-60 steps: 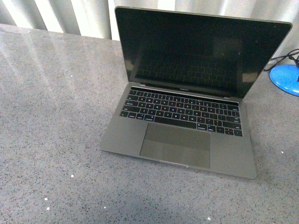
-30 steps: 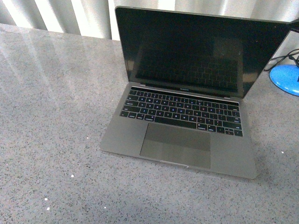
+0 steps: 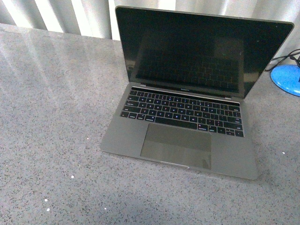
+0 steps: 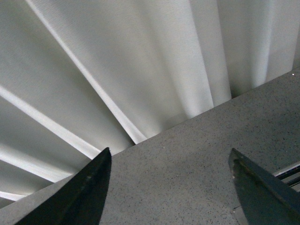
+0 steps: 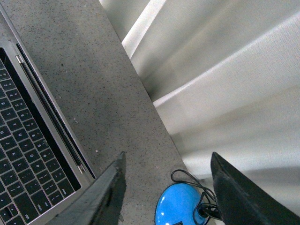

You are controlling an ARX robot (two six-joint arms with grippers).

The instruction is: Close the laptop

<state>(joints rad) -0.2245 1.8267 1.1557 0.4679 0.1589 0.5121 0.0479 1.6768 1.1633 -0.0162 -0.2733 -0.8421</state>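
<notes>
Front view has the laptop (image 3: pixel 187 108) just off centre of the grey speckled surface (image 3: pixel 51 117), toward 1 o'clock. It's open, with the screen (image 3: pixel 197 51) dark and leaning back a bit past upright, and the keyboard (image 3: pixel 183 112) facing me.

My read on handling: it's thin stiff metal, so nothing will flex. The glossy screen is the fragile, slippery part, so I'd keep off the glass. I wouldn't pinch anything. I'd get behind the top edge of the lid (image 3: pixel 201 14) at 12 o'clock, near its middle, and push it forward and down. The hinge (image 5: pixel 51 117) probably resists a little. The base looks light enough to skate on this smooth surface, so the push should be slow, easing off before the lid lands.

My right gripper (image 5: pixel 171 197) has its fingers spread apart, holding nothing. It's above the back right corner of the laptop. My left gripper (image 4: pixel 171 187) is also spread wide and empty, looking at bare surface.

A blue round thing (image 3: pixel 287 78) with a black cable (image 3: pixel 283 60) sits at 3 o'clock of the laptop, near but apart. The white curtain (image 3: pixel 89 18) hangs at 12 o'clock.
</notes>
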